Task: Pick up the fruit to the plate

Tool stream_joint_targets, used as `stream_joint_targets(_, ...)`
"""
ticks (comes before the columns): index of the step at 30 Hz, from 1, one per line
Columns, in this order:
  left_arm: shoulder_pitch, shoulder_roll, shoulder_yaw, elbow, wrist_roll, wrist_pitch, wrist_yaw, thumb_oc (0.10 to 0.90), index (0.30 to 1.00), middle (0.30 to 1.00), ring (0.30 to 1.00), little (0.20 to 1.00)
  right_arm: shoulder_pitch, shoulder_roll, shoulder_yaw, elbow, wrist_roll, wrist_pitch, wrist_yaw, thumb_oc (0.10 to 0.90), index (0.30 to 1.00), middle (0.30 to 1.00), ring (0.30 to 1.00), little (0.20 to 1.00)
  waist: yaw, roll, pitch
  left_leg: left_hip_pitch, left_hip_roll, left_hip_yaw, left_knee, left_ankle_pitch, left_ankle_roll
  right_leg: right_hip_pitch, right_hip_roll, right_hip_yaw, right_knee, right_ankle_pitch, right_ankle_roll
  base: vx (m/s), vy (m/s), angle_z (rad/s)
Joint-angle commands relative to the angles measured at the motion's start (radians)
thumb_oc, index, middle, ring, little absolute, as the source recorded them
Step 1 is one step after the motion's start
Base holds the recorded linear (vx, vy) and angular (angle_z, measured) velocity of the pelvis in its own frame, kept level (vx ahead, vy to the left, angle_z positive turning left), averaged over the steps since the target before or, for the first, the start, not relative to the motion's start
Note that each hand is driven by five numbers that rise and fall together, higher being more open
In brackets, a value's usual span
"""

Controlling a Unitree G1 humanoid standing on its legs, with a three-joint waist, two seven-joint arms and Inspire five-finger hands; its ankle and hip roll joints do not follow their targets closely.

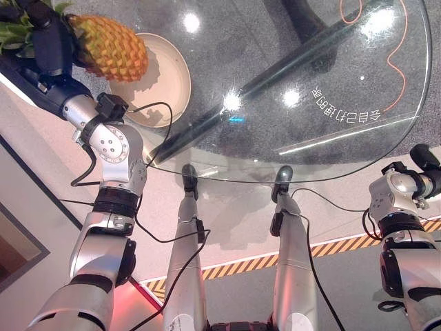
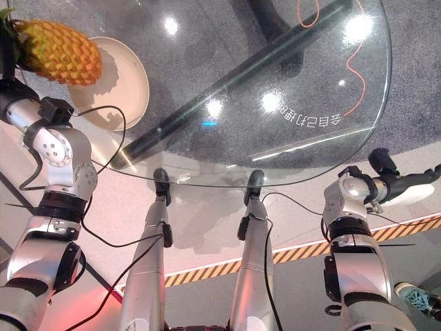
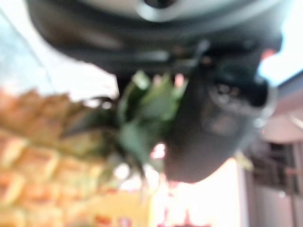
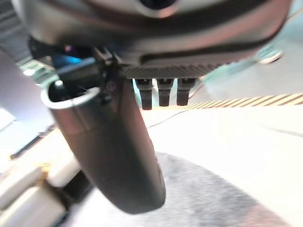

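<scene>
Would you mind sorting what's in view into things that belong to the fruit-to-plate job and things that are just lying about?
Part of the job:
- pineapple, held by its leafy crown in the left hand
- beige plate, partly under the pineapple
- right hand, off the table's near right, moving

Just there:
- round glass table
- orange line on the glass top

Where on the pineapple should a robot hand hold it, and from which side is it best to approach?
Probably at the leafy crown end, from the robot's left. The pineapple lies sideways over the plate, crown pointing left, and the left robot hand already grips there. The body is broad and scaly, harder to wrap.
</scene>
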Motion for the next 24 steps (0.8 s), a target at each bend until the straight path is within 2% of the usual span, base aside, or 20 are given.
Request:
stream_joint_targets(1, -0.140, 0.103, 0.018, -0.005, 0.150, -0.104, 0.066, 0.100, 0.300, 0.300, 0.300, 0.200, 0.042, -0.093, 0.009, 0.102, 0.093, 0.032, 0.099, 0.800, 0.900, 0.900, 0.900, 0.900, 0.020, -0.025, -0.023, 0.004, -0.021, 0.012, 0.120, -0.133, 0.035, 0.077, 0.058, -0.064, -0.103, 0.016, -0.037, 0.03, -0.033, -0.01)
stream_joint_targets(6, -0.150, 0.118, -0.003, 0.016, 0.220, -0.064, 0.106, 0.100, 0.300, 0.300, 0.300, 0.200, 0.070, -0.086, 0.018, 0.176, 0.155, 0.131, 0.205, 0.800, 0.900, 0.900, 0.900, 0.900, 0.022, -0.030, -0.023, -0.004, -0.022, 0.009, 0.131, -0.129, 0.039, 0.073, 0.060, -0.063, -0.099, 0.021, -0.040, 0.00, -0.006, 0.00)
stream_joint_targets(14, -0.152, 0.119, -0.028, 0.041, 0.284, -0.020, 0.145, 0.100, 0.300, 0.300, 0.300, 0.200, 0.100, -0.064, 0.027, 0.225, 0.152, 0.198, 0.292, 0.800, 0.900, 0.900, 0.900, 0.900, 0.021, -0.032, -0.023, -0.003, -0.022, 0.007, 0.136, -0.131, 0.042, 0.073, 0.065, -0.059, -0.092, 0.023, -0.040, 0.00, 0.000, 0.00)
stream_joint_targets(16, -0.156, 0.120, -0.036, 0.057, 0.301, 0.003, 0.140, 0.100, 0.300, 0.300, 0.300, 0.200, 0.106, -0.051, 0.037, 0.236, 0.134, 0.242, 0.351, 0.800, 0.900, 0.900, 0.900, 0.900, 0.020, -0.035, -0.023, 0.002, -0.020, 0.008, 0.131, -0.130, 0.042, 0.078, 0.066, -0.058, -0.095, 0.024, -0.040, 0.00, 0.000, 0.00)
stream_joint_targets(24, -0.131, 0.112, -0.045, 0.071, 0.316, 0.016, 0.101, 0.100, 0.300, 0.300, 0.300, 0.200, 0.125, -0.016, 0.057, 0.230, 0.108, 0.258, 0.421, 0.800, 0.900, 0.900, 0.900, 0.900, 0.019, -0.039, -0.023, 0.000, -0.018, 0.007, 0.135, -0.131, 0.041, 0.074, 0.069, -0.054, -0.092, 0.026, -0.040, 0.00, 0.000, 0.00)
